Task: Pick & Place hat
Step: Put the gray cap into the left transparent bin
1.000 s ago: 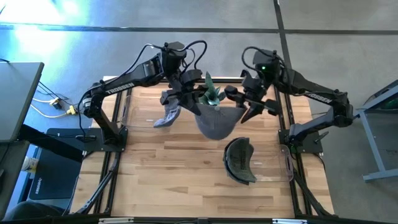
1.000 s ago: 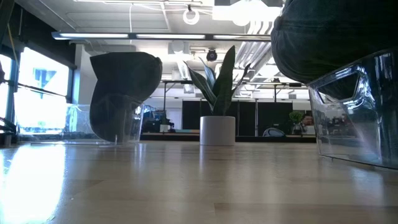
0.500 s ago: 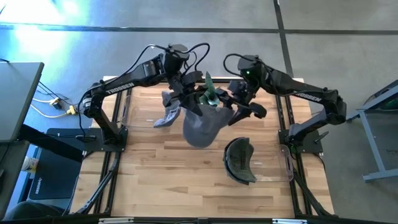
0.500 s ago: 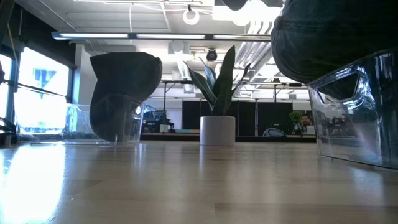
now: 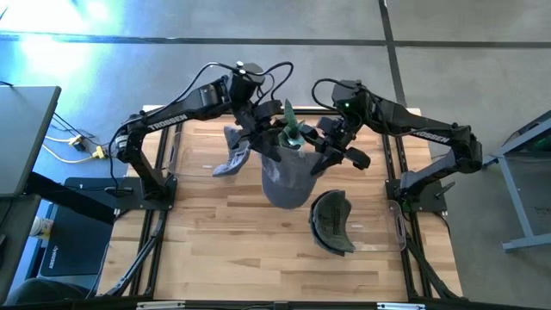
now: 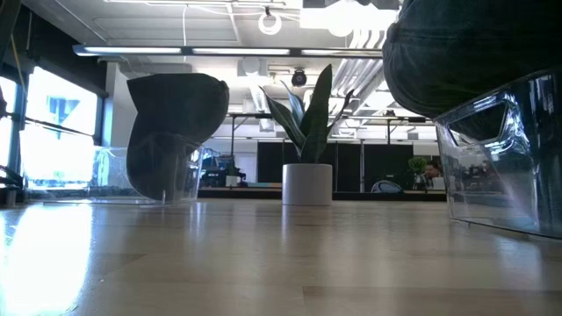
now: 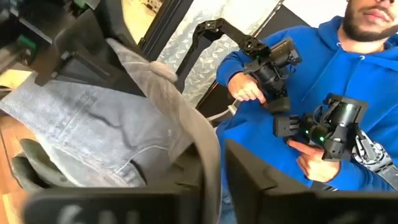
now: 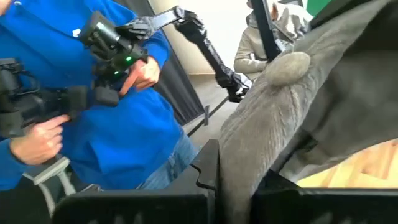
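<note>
Grey hat [image 5: 286, 176] shifted slightly leftward, now between both claws.

Wooden table [image 5: 215, 232]; potted plant [image 5: 293, 131], two clear bins [image 6: 500, 158] with caps [image 5: 331, 222].

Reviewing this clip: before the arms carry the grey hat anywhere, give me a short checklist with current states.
1. Left end effector pinching the grey hat: ok, fabric runs between its fingers.
2. Right end effector shut on the hat's other side: ok.
3. Hat lifted off the table: ok, it hangs between both arms.
4. Hat clear of the potted plant: cannot tell, they overlap from above.
5. Clear bin free for it: not ok, a dark cap lies there.
</note>
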You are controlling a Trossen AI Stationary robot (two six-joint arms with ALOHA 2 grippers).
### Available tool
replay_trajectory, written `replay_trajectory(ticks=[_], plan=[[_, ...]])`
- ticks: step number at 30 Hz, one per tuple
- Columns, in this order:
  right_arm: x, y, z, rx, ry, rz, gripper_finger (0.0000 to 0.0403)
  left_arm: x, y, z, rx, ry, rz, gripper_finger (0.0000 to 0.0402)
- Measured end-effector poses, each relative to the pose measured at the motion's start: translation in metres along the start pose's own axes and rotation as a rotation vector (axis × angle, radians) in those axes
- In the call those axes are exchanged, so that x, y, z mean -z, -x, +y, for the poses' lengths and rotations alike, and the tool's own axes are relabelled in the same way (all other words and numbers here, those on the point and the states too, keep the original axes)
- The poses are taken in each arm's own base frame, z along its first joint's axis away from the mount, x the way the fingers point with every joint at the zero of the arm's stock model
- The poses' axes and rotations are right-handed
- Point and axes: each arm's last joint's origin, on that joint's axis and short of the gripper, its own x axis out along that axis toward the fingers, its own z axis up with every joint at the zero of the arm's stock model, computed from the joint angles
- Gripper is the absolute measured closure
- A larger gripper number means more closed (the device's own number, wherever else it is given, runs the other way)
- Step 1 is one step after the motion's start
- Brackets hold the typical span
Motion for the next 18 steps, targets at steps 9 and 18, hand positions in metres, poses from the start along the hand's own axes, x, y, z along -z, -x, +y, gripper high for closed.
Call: replay_trajectory(ticks=[9,18], plan=[[-0.004,0.016,0.026,0.206,0.005,-0.022,0.0396,0.005,-0.006,0.017,-0.088,0.025,0.003,0.0181],[-0.001,0.026,0.04,0.35,-0.019,-0.017,0.04,0.007,-0.032,0.013,-0.361,-0.106,-0.022,0.0189]])
